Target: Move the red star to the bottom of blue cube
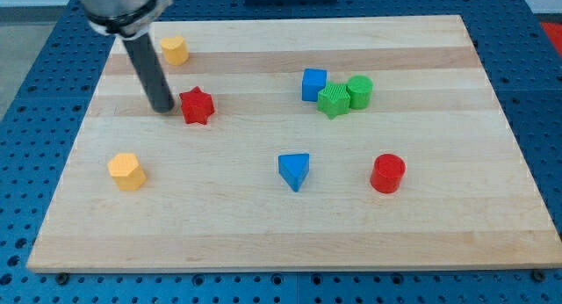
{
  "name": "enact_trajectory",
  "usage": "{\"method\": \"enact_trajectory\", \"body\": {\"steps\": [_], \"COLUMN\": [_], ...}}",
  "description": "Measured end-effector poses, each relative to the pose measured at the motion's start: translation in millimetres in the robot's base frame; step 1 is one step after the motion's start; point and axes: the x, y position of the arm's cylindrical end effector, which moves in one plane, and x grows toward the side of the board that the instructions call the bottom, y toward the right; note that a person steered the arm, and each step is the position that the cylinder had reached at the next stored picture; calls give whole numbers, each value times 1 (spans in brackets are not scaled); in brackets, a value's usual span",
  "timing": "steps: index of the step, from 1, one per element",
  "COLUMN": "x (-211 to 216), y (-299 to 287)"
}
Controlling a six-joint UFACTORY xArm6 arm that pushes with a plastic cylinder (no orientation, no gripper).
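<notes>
Dark rod's tip (163,108) set just left of red star block (198,105), blue cube (313,84) well apart rightward on wooden counter (263,225), no claw fitted, its state cannot be told

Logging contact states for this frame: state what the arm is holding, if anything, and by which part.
Nothing is held; the rod cannot grip. My tip stands just at the view's left of the red star, close beside it; actual touch cannot be told.
</notes>
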Motion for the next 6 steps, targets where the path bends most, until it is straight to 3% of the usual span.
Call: {"method": "enact_trajectory", "body": {"steps": [2,3,4,5,6], "x": [-1,-2,1,23,33], "y": [91,80,30,22,52]}}
